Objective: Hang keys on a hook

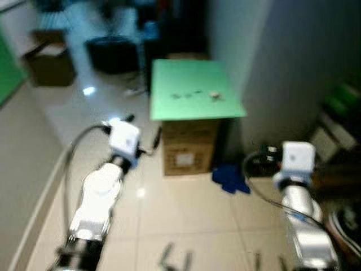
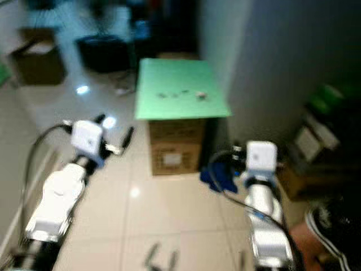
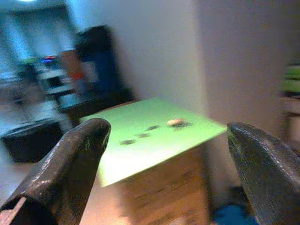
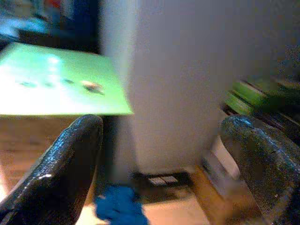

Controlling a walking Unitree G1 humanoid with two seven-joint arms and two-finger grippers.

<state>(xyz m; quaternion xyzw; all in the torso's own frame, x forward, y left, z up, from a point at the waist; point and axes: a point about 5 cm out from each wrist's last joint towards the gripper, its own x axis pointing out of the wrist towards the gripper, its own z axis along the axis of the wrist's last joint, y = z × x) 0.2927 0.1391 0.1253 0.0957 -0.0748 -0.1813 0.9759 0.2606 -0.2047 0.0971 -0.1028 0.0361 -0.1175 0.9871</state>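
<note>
A small pale bunch that looks like the keys [image 1: 215, 96] lies on a green board [image 1: 194, 107] straight ahead, next to a few dark specks [image 1: 186, 94]. The blur hides any detail of them, and I cannot make out a hook. My left gripper [image 1: 175, 261] and right gripper [image 1: 269, 262] are held high over the tiled floor, well short of the board. Both are open with nothing between the fingers. The left wrist view looks past its fingers [image 3: 79, 150] at the keys [image 3: 176, 123]. The right wrist view has the keys [image 4: 93, 86] off to one side.
The green board rests on a cardboard box [image 1: 189, 149]. A blue cloth [image 1: 231, 179] lies on the floor beside it, against a grey wall [image 1: 293, 73]. An open carton [image 1: 51, 62] and a dark box stand further back. Cluttered shelves [image 1: 338, 118] are on the right.
</note>
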